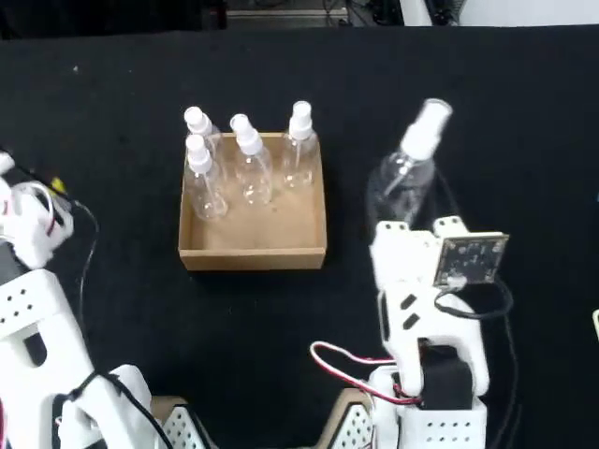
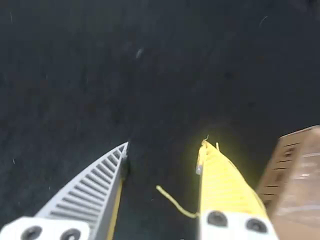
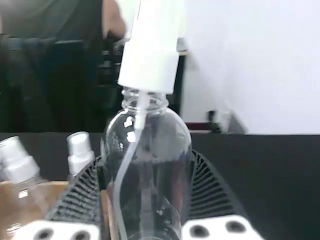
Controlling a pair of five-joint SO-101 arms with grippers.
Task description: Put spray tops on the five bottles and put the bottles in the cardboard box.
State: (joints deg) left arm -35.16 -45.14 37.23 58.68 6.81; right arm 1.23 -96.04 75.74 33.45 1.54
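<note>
Step in hand, as we judge it: carrying the last bottle to the box. We see the right pincer (image 3: 147,192) clamped on the body of the fifth clear plastic bottle (image 1: 402,182), with its white spray top (image 1: 426,126) already on the neck. Whether the top is fully tight we cannot tell. This bottle is to the right of the open brown cardboard box (image 1: 253,257), apart from it. Four other clear bottles with white spray tops (image 1: 245,168) stand upright in the box's far half; the near half is bare. Left pincer (image 2: 164,150) hangs with jaws part open, holding nothing, over the black counter (image 1: 112,94) near the box's side. Next move, we reckon: bring the held bottle over the box rim, lower it upright into the free near half without knocking the four, then let go.
</note>
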